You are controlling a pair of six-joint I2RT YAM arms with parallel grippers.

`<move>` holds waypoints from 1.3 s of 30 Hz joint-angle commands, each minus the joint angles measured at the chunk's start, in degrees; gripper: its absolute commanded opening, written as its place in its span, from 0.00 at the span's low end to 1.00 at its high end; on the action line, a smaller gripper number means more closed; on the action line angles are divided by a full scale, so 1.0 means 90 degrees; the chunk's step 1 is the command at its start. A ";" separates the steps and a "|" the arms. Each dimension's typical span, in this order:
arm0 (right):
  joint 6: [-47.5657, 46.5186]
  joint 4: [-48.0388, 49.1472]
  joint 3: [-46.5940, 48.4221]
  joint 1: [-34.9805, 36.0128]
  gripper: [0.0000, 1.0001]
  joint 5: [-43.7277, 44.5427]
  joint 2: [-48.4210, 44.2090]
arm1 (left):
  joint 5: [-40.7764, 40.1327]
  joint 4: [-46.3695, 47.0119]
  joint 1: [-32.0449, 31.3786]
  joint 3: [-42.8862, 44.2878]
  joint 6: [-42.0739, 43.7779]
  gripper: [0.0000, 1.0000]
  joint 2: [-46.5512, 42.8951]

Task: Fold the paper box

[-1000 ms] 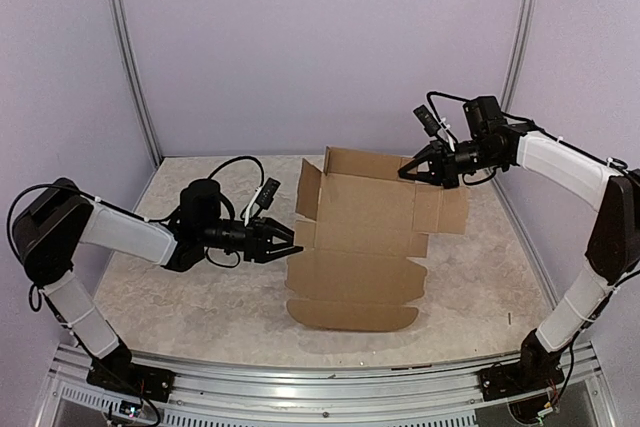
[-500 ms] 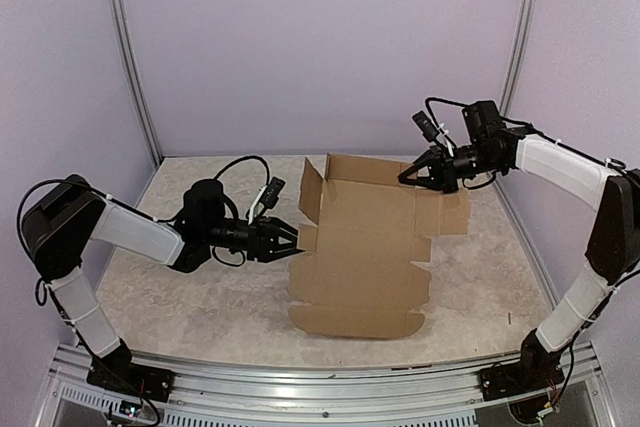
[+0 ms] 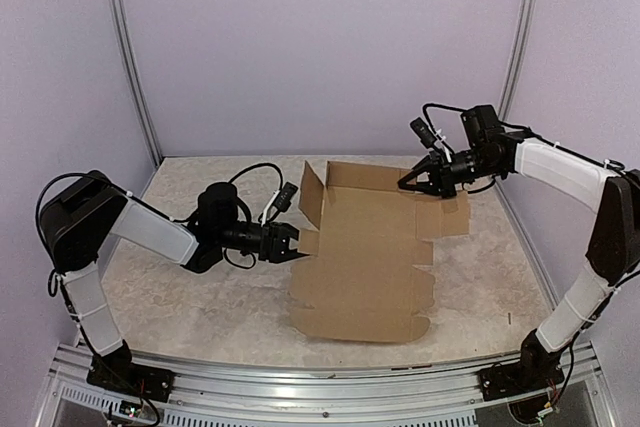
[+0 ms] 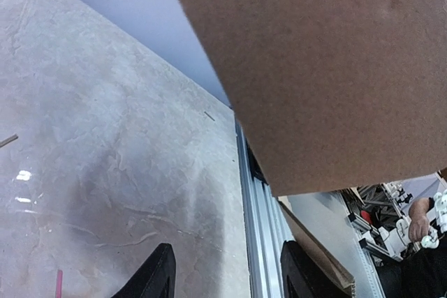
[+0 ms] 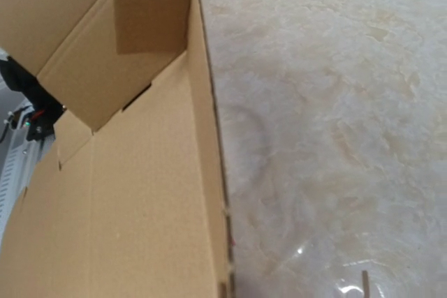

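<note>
The paper box (image 3: 360,257) is a brown cardboard sheet held up above mid-table, with its far wall and far-left flap standing up. My left gripper (image 3: 293,245) is open at the sheet's left edge, beside a small side flap. In the left wrist view its fingertips (image 4: 159,276) stand wide apart, with nothing between them and the cardboard (image 4: 321,68) above. My right gripper (image 3: 408,183) is at the right end of the raised far wall and looks shut on it. In the right wrist view the wall (image 5: 126,193) runs down to the bottom centre, and the fingers are hidden.
The marble-patterned table (image 3: 180,297) is ringed by purple walls with metal posts. An aluminium rail (image 3: 300,387) runs along the near edge and also shows in the left wrist view (image 4: 255,221). The right side flap (image 3: 455,212) is flat near the right wall.
My left gripper has moved right up to the sheet's left edge. The right gripper has dipped slightly down at the far wall. The sheet has shifted a little right and nearer.
</note>
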 commanded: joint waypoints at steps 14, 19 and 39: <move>0.0079 0.0255 -0.0324 0.0061 0.11 0.1190 0.0824 | -0.0605 -0.0722 -0.0023 -0.0456 -0.0268 0.47 0.0405; 0.0070 0.0072 0.0007 -0.0003 0.45 0.2173 0.0772 | -0.0699 -0.0812 -0.0038 -0.0452 -0.0361 0.46 0.0590; -0.1635 -0.0484 -0.1850 0.1547 0.47 0.2978 -0.0033 | -0.1946 -0.1709 -0.0558 -0.0711 -0.0639 0.48 0.0418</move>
